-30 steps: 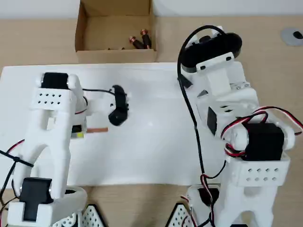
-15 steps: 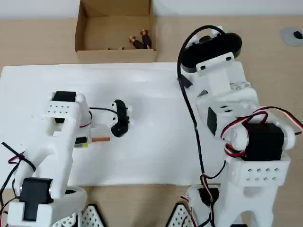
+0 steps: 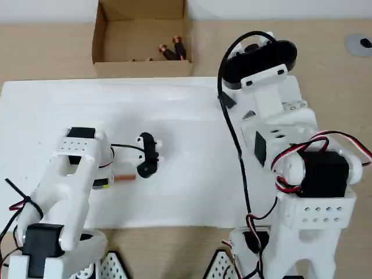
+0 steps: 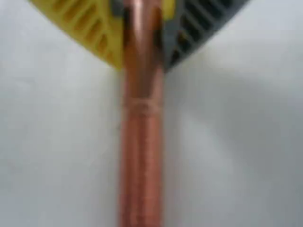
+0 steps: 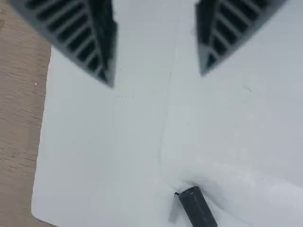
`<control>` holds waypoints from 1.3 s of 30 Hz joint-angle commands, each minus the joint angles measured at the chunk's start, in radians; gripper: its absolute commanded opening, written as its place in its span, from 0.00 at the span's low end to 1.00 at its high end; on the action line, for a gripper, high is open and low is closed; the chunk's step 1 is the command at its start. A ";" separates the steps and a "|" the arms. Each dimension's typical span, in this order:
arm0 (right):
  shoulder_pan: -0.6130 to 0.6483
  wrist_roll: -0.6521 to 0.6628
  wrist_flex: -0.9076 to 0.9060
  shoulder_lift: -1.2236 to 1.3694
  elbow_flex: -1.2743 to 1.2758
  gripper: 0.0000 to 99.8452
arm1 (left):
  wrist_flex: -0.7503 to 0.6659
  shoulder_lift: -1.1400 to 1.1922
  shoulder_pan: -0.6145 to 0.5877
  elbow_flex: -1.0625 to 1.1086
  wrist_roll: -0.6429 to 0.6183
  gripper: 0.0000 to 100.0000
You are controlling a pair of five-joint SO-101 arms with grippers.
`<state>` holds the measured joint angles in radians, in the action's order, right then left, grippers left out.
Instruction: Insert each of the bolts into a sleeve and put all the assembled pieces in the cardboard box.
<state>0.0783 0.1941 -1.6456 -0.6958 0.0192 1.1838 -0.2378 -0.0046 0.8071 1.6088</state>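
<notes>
Step in hand, by my read: mating a bolt w/ a sleeve. The left fingers, one yellow and one grey, are pinching a copper bolt by one end. Its shaft sticks out free, just above the white sheet and approx. level w/ it. In the high view the bolt points toward the sheet's middle.

The right fingers are spread wide w/ nothing btwn them, hanging over the sheet near its edge, where the wooden desk shows. A dark sleeve lies flat on the sheet, apart from those fingers. I can't tell which of its ends is open.

The cardboard box sits on the desk beyond the sheet w/ a few assembled pieces already inside.

To do this well:
- The right fingers prob. should take the sleeve round its middle, leaving both ends clear, esp. the mouth.
- Lift it off the sheet and turn the mouth toward the bolt tip.
- Get both axes in one line before closing in. A small tilt would likely jam the tip on the rim.
- Keep the left pinch firm. The bolt is held by one end, so a side push could swing it.
- Slide slowly. If it binds, back off and re-align, no forcing.
- One hand lets go only once the bolt is seated, then the piece goes to the box.
</notes>
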 commanded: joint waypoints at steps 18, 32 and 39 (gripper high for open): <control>-0.018 0.000 0.020 -0.019 0.002 0.15 | 0.336 -0.012 0.014 -0.419 -0.692 0.19; -0.018 -0.002 0.015 -0.019 0.002 0.15 | 0.325 -0.010 -0.080 -0.497 -1.962 0.19; -0.018 -0.002 0.006 -0.019 0.002 0.15 | 0.221 -0.010 -0.087 -0.480 -2.314 0.19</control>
<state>0.0783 0.1941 -1.6456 -0.6958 0.0207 1.4599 -0.2348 -0.0798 0.3590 -0.5961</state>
